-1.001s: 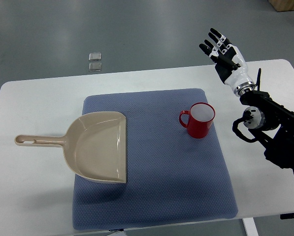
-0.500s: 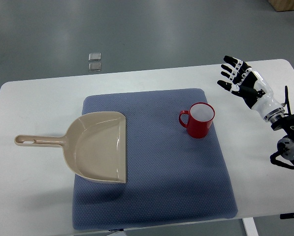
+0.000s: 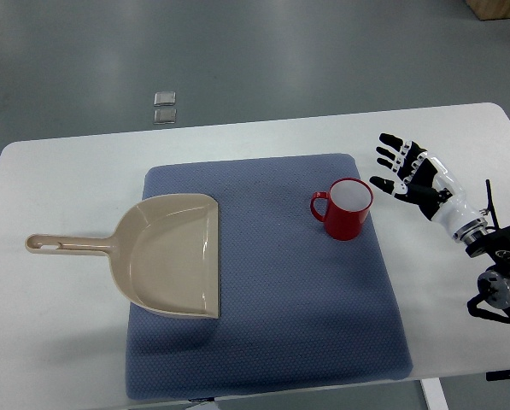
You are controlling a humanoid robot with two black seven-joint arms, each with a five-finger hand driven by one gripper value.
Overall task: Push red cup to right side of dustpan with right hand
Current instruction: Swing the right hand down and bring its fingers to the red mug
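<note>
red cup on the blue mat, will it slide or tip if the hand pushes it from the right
The red cup with a side handle stands upright, looks empty and probably light, so a low push should move it. The textured blue mat may grip its base, so a high push could tip it. The open right hand is beside it, not touching.

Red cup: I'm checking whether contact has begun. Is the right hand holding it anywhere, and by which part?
Nothing is held. The right hand is open, fingers spread, beside the red cup on its right and apart from it.
</note>
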